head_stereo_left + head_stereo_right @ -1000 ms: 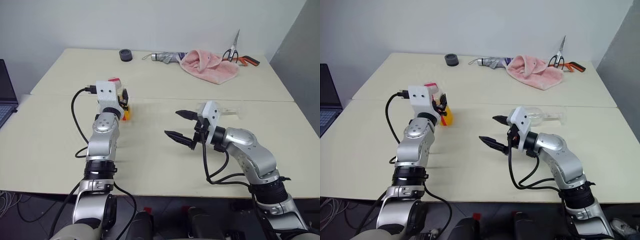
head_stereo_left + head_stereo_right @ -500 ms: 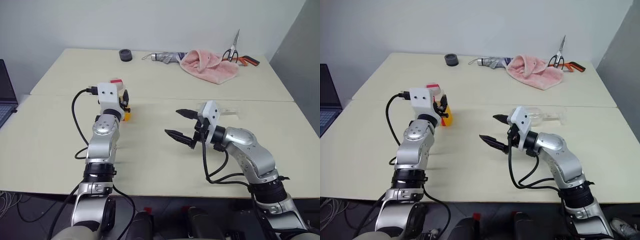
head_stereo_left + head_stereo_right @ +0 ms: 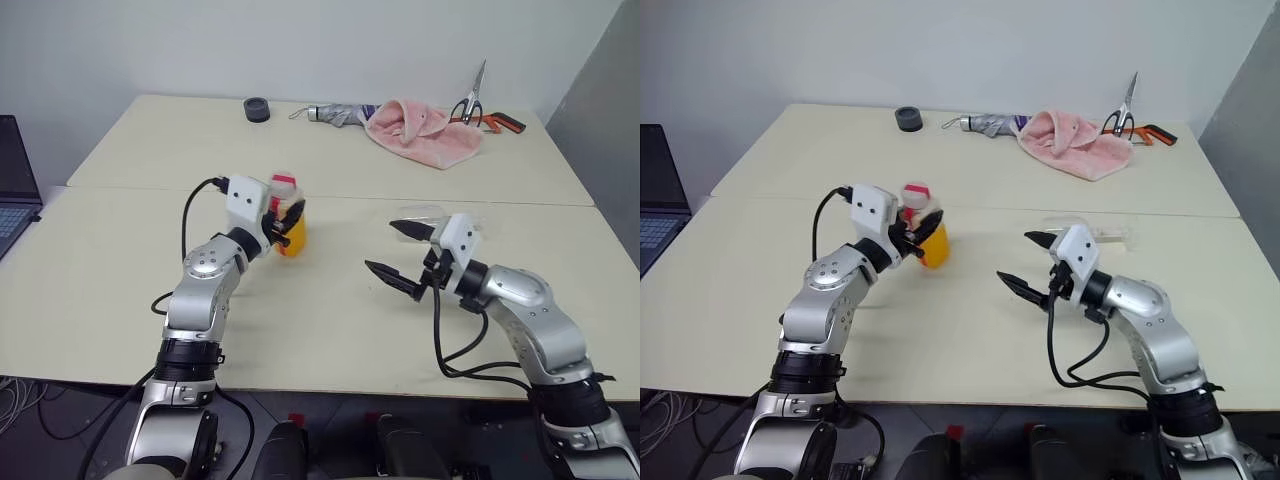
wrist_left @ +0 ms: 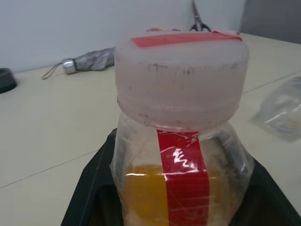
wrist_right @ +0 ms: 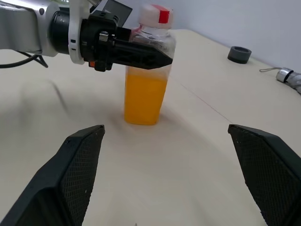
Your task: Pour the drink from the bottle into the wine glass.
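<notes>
The bottle [image 3: 289,226] is held upright a little left of the centre of the left eye view, just over the near table [image 3: 320,330], just below the seam where that table meets the far one [image 3: 200,140]. Its cap [image 3: 285,183] is on, white with a red strip across the top, and a red stripe runs down its body. The drink [image 5: 144,100] fills the lower part, an orange-yellow column with clear plastic above it. The left gripper [image 3: 281,215] reaches in from the left of the frame and is clamped narrowly on the upper body of the bottle; in the right wrist view one black finger [image 5: 141,55] lies across the bottle just above the liquid line.

The wine glass [image 3: 428,212] lies on its side right of centre, its foot [image 3: 1123,236] towards the right edge, partly hidden behind the right gripper. The right gripper [image 3: 397,250] hangs in front of it, pointing towards the bottle, its two black fingers spread wide with nothing between them, well apart from the bottle.

Along the top of the frame, on the far table, sit a small black ring [image 3: 257,109], a folded grey umbrella [image 3: 335,114], a pink cloth [image 3: 425,132] and scissors [image 3: 470,98] beside an orange-handled tool [image 3: 500,124]. A laptop [image 3: 15,185] shows at the left edge.
</notes>
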Robot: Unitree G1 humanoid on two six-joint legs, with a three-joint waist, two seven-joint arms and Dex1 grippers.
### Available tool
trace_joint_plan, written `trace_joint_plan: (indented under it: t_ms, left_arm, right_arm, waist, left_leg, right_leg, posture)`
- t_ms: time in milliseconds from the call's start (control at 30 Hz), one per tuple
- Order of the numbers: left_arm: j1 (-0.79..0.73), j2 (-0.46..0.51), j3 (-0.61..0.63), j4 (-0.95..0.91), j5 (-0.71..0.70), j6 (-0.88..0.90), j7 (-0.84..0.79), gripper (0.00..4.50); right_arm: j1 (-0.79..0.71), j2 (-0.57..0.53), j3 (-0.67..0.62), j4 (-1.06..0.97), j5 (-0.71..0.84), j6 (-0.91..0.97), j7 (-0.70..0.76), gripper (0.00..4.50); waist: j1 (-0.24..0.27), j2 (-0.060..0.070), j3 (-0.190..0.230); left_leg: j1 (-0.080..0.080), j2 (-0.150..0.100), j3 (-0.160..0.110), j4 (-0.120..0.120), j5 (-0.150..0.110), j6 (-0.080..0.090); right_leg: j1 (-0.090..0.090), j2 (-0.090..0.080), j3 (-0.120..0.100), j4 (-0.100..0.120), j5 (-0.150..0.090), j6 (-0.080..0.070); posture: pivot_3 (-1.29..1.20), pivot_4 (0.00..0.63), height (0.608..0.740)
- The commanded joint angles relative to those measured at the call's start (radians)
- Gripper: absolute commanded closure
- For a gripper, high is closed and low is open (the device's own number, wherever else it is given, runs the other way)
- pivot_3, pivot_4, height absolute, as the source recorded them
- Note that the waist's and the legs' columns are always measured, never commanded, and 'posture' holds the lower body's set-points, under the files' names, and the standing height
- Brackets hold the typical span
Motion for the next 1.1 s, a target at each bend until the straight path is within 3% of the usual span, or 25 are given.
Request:
trace_joint_plan:
  t_ms: [33,200,400,600,967,1100]
  left_arm:
    - [-0.03,0.01,-0.078,-0.038,-0.045,-0.044,-0.173,2.6]
    - [-0.066,0.008,-0.141,0.011,-0.066,-0.09,-0.348,2.61]
    - [-0.099,-0.016,-0.185,0.081,-0.076,-0.142,-0.488,2.61]
    - [-0.124,-0.038,-0.193,0.137,-0.062,-0.181,-0.536,2.61]
    - [-0.133,-0.054,-0.197,0.158,-0.048,-0.2,-0.551,2.61]
    - [-0.133,-0.055,-0.196,0.157,-0.045,-0.199,-0.547,2.61]
  right_arm:
    - [-0.001,-0.04,-0.082,-0.122,0.105,0.069,0.013,0.0]
    - [-0.001,-0.082,-0.123,-0.195,0.172,0.152,-0.015,0.0]
    - [-0.108,-0.059,-0.044,-0.248,0.177,0.317,-0.128,0.0]
    - [-0.184,-0.015,0.001,-0.212,0.144,0.347,-0.179,0.0]
    - [-0.188,0.02,0.034,-0.161,0.097,0.306,-0.178,0.0]
    - [-0.201,0.044,0.038,-0.146,0.084,0.301,-0.183,0.93]
  waist:
    - [0.0,0.0,0.0]
    - [0.0,0.0,0.0]
    - [-0.008,0.001,0.001]
    - [-0.004,0.001,0.001]
    - [-0.003,0.001,0.001]
    - [-0.003,0.001,0.001]
  left_leg:
    - [0.0,0.0,0.0,0.0,0.0,0.0]
    - [0.0,-0.002,0.0,0.0,0.0,0.0]
    - [0.001,0.0,0.001,0.0,0.0,0.0]
    - [0.0,-0.001,0.0,0.0,0.0,0.0]
    - [-0.001,-0.001,0.0,0.0,0.0,0.0]
    - [-0.001,-0.001,0.0,0.0,0.0,0.0]
  right_leg:
    - [0.0,0.0,0.0,0.0,0.0,0.0]
    - [0.001,0.001,0.0,-0.001,0.0,0.0]
    - [0.0,0.003,0.001,0.0,0.0,0.0]
    - [0.0,0.002,0.0,-0.001,0.0,0.0]
    - [0.0,0.002,0.0,-0.002,0.0,0.0]
    - [0.0,0.002,0.0,-0.002,0.0,0.0]
  posture:
    - [0.0,0.15,0.74]
    - [0.0,0.15,0.74]
    - [0.0,0.15,0.74]
    - [0.0,0.15,0.74]
    - [0.0,0.15,0.74]
    - [0.0,0.15,0.74]
